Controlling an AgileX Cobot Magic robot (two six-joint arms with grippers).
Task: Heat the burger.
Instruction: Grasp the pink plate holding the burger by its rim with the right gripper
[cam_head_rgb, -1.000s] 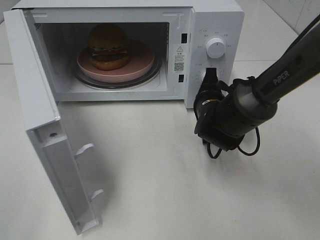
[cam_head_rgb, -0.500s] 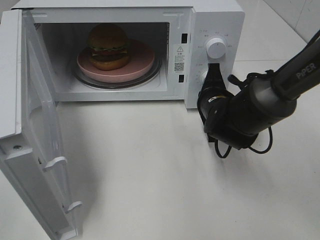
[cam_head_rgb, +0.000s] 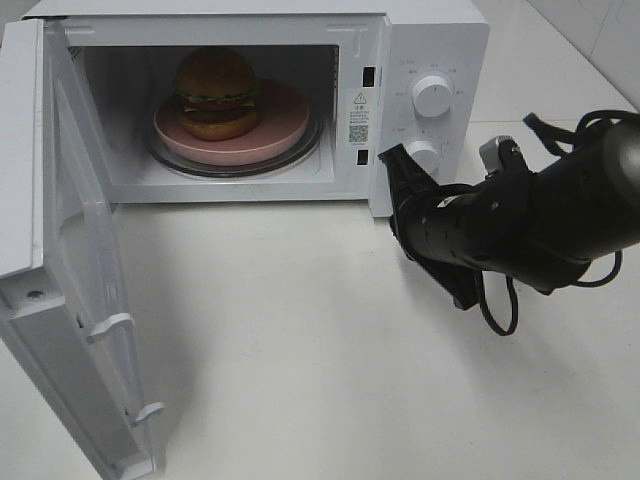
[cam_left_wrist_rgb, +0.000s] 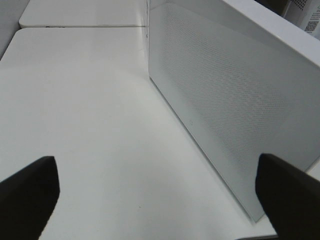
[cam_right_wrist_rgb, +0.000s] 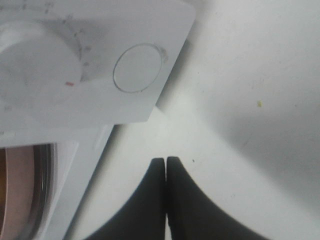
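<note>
The burger (cam_head_rgb: 215, 92), with a golden-brown bun, sits on a pink plate (cam_head_rgb: 285, 125) inside the open white microwave (cam_head_rgb: 440, 40). My right gripper (cam_head_rgb: 392, 165) is shut with nothing in it, its tip just in front of the control panel's lower edge, below the lower knob (cam_head_rgb: 424, 155). The right wrist view shows the shut fingertips (cam_right_wrist_rgb: 166, 167) over the table beneath the panel's round button (cam_right_wrist_rgb: 139, 69). My left gripper (cam_left_wrist_rgb: 157, 185) is open and empty, facing the perforated face of the microwave door (cam_left_wrist_rgb: 225, 100); it is outside the high view.
The microwave door (cam_head_rgb: 60, 250) stands swung wide at the left, reaching to the table's front edge. An upper knob (cam_head_rgb: 432, 96) sits on the panel. The right arm (cam_head_rgb: 540, 220) and its cables lie across the right side of the white table (cam_head_rgb: 300, 340).
The door swung further open to the left. My right arm turned from pointing at the lower knob to lying sideways, its shut tip now lower and to the left of that knob.
</note>
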